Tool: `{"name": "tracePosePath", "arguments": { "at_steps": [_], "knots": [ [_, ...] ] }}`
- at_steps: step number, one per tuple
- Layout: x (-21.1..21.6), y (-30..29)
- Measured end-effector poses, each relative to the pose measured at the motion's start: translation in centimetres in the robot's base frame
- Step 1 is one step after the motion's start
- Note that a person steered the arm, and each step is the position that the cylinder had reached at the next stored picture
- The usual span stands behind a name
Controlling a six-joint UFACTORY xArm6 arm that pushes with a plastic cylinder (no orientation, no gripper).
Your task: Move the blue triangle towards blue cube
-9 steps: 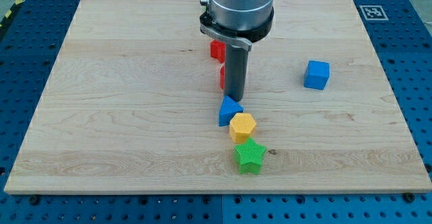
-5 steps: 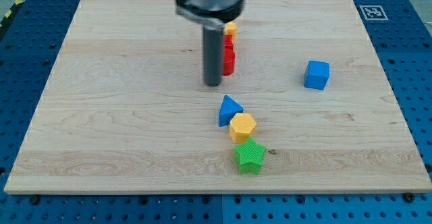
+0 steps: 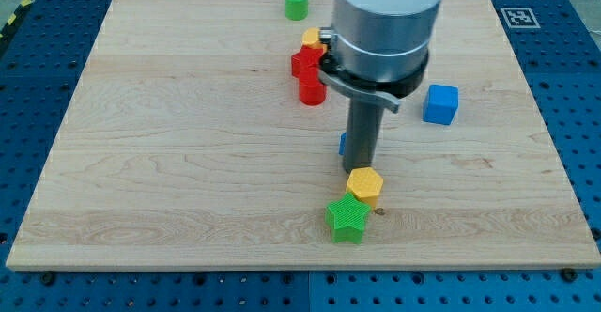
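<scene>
The blue triangle (image 3: 344,144) shows only as a thin blue sliver at the left edge of my rod, which hides most of it. My tip (image 3: 362,170) stands just in front of it and right above the yellow hexagon (image 3: 364,184), touching or nearly touching both. The blue cube (image 3: 440,104) sits to the view's right and a little higher, well apart from the tip.
A green star (image 3: 347,218) lies against the yellow hexagon's lower left. A red block (image 3: 303,64), a red cylinder (image 3: 312,90) and a small yellow block (image 3: 313,39) cluster left of the arm. A green cylinder (image 3: 297,2) stands near the board's top edge.
My rod swung from the upper left to the right and down, now covering the blue triangle. The triangle and yellow hexagon have shifted to the view's right. The green cylinder is now uncovered.
</scene>
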State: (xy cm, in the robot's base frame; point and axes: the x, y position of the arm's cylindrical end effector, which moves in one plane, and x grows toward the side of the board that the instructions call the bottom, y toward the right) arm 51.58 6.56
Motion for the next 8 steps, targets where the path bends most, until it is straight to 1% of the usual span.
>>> {"name": "tracePosePath", "arguments": {
  "at_steps": [1, 2, 3, 4, 5, 6, 7, 8],
  "knots": [
    [-1.1, 0.2],
    [-1.4, -1.3],
    [-1.4, -4.3],
    [-1.6, -3.6],
    [-2.3, -0.3],
    [-2.9, 0.8],
    [-3.8, 0.2],
    [-4.9, -2.1]
  ]
}}
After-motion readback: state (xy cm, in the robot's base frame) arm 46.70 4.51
